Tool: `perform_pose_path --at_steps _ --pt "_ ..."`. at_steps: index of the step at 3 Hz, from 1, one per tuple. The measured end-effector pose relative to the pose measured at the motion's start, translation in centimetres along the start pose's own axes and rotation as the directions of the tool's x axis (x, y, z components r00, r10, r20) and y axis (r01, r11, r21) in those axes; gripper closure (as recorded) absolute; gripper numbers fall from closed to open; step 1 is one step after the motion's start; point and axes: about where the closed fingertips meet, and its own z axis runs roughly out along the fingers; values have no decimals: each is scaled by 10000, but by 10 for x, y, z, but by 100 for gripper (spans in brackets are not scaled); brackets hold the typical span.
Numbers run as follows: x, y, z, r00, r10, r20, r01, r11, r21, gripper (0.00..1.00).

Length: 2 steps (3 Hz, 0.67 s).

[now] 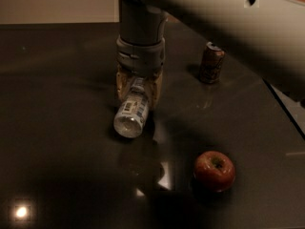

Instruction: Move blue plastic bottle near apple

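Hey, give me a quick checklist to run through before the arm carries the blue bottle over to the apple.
1. Gripper closed on the blue plastic bottle: ok.
2. Apple in view, standing alone on the table: ok.
3. Nothing lies between bottle and apple: ok.
4. Brown soda can stands farther back, off that line: ok.
5. Bottle lifted off the table: cannot tell.
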Motion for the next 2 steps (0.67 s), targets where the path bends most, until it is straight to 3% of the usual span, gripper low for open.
perform_pose_path --at_steps 2 --pt "6 76 -3 9890 1458 -256 -1460 9893 -60 100"
